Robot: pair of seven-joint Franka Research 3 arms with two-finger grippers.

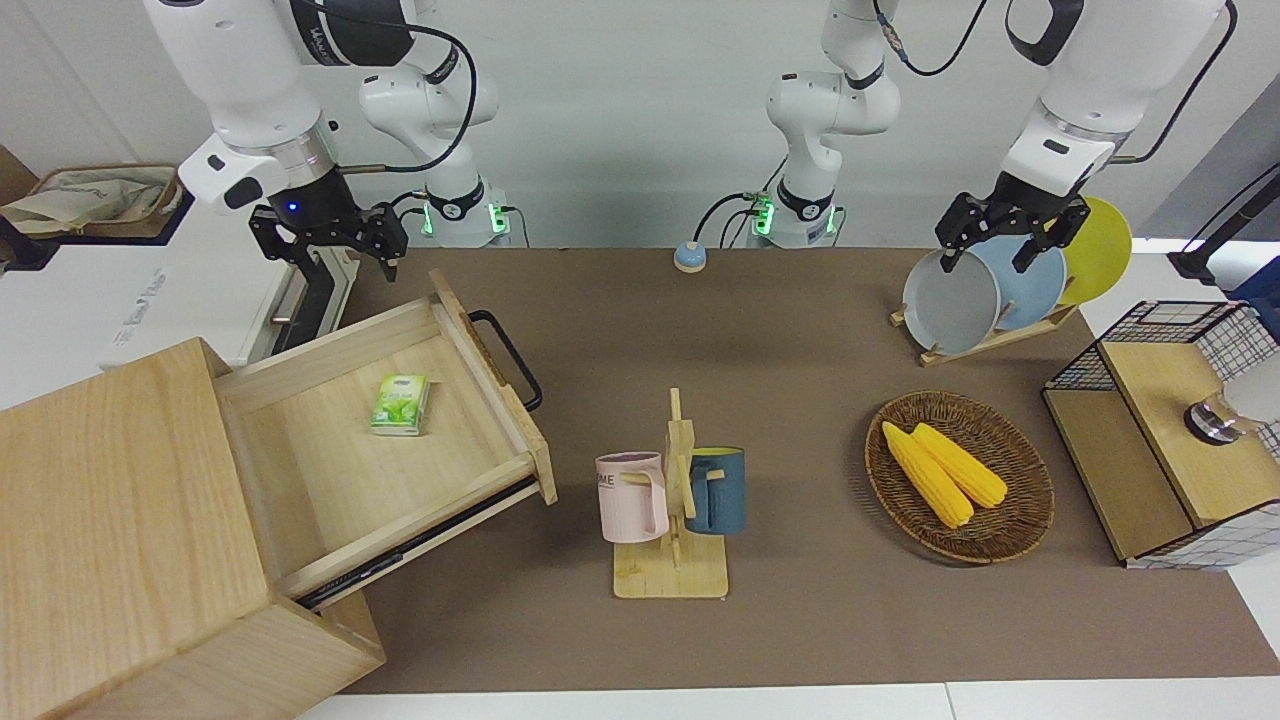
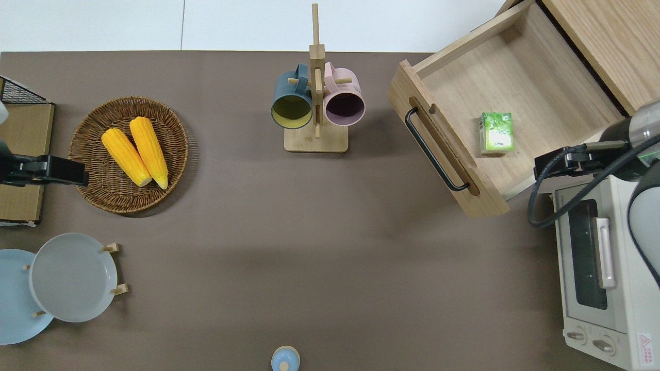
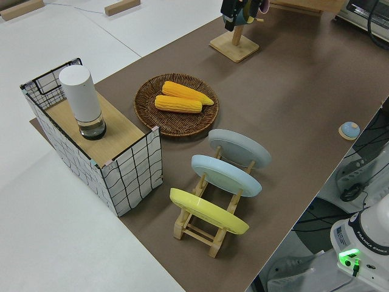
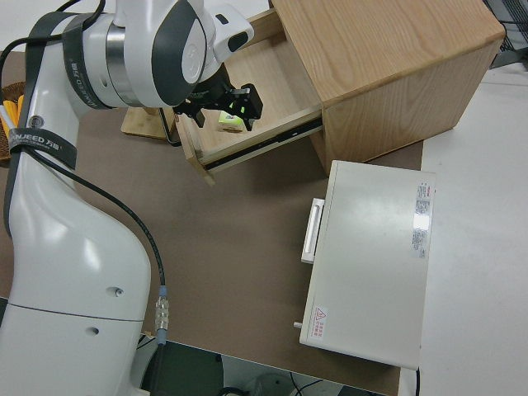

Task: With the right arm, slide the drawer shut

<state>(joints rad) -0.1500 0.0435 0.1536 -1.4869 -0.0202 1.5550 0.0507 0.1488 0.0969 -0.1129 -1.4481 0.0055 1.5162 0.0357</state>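
Note:
The drawer [image 1: 330, 470] stands pulled far out of the light-wood cabinet [image 1: 110, 510]. Its black bar handle [image 1: 510, 360] faces the middle of the table. A small green packet [image 1: 400, 403] lies on the drawer floor. The drawer also shows in the overhead view [image 2: 541, 87] and the right side view [image 4: 268, 70]. My right gripper [image 1: 330, 240] is open and empty. In the overhead view it [image 2: 561, 161] hangs over the drawer's side wall nearest the robots, beside the white oven [image 2: 598, 268]. It is apart from the handle [image 2: 433, 149]. My left gripper [image 1: 1005, 240] is open and parked.
A wooden mug rack [image 1: 672, 520] with a pink and a blue mug stands beside the drawer front. A wicker basket [image 1: 960, 478] holds two corn cobs. A plate rack [image 1: 985, 290], a wire-mesh box [image 1: 1160, 440] and a small bell [image 1: 690, 258] are also on the table.

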